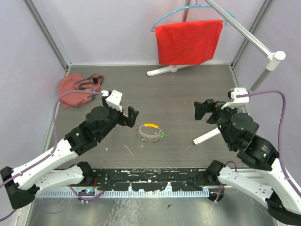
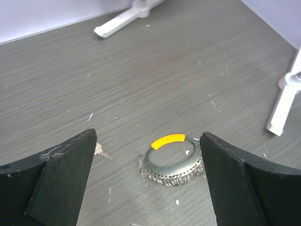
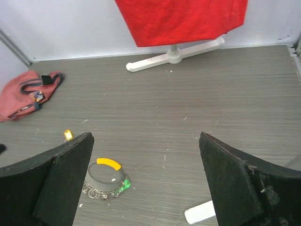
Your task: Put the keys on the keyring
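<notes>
The keyring [image 1: 144, 134] lies flat mid-table, a silvery coiled loop with an orange segment [image 1: 151, 125]. The green-headed key [image 1: 162, 135] sits against its right edge; whether it is threaded on, I cannot tell. My left gripper [image 1: 123, 109] hovers open and empty just left of the ring. In the left wrist view the ring [image 2: 171, 165] lies between its fingers [image 2: 51, 183], and the brass key [image 2: 99, 150] peeks out beside the left finger. My right gripper [image 1: 208, 110] is open and empty, well right of the ring. Its view shows the ring [image 3: 101, 184], green key [image 3: 124, 185] and brass key [image 3: 68, 135].
A red cloth pouch [image 1: 75, 89] with cords lies at the back left. A red cloth [image 1: 188, 41] hangs on a hanger stand with a white base [image 1: 164, 70] at the back. A white stand foot [image 1: 207, 136] and tilted pole [image 1: 270, 66] are at the right.
</notes>
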`<state>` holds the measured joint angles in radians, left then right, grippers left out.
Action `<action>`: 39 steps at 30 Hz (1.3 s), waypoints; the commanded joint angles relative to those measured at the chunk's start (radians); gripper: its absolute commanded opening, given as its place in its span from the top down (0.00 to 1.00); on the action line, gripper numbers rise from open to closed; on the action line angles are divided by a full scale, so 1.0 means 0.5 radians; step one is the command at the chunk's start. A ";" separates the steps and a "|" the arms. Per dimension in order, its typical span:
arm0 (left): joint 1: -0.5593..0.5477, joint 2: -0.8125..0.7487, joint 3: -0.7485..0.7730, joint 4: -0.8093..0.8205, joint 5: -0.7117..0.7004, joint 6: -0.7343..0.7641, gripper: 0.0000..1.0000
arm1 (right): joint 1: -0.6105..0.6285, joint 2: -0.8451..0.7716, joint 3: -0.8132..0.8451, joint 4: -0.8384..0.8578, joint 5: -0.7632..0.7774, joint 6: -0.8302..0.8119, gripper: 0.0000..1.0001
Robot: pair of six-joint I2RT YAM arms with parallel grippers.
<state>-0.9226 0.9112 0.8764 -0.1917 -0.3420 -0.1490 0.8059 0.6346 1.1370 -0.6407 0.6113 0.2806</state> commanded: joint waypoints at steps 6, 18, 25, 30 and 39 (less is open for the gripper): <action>0.077 -0.505 -0.319 -0.086 -0.649 -0.195 0.02 | 0.002 -0.325 -0.255 0.288 0.188 -0.190 0.00; 0.077 -0.589 -0.402 -0.147 -0.662 -0.157 0.02 | 0.003 -0.373 -0.326 0.297 0.259 -0.196 0.00; 0.077 -0.503 -0.324 -0.246 -0.670 -0.172 0.02 | 0.004 -0.316 -0.314 0.295 0.265 -0.190 0.00; 0.078 -0.412 -0.258 -0.341 -0.726 -0.211 0.02 | 0.004 -0.262 -0.274 0.260 0.333 -0.171 0.00; 0.077 -0.161 -0.063 -0.567 -0.745 -0.439 0.02 | 0.002 -0.129 -0.239 0.198 0.430 -0.041 0.00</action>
<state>-0.8860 0.7940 0.7723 -0.4023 -0.6975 -0.2981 0.8059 0.5507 0.9771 -0.5591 0.7902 0.2272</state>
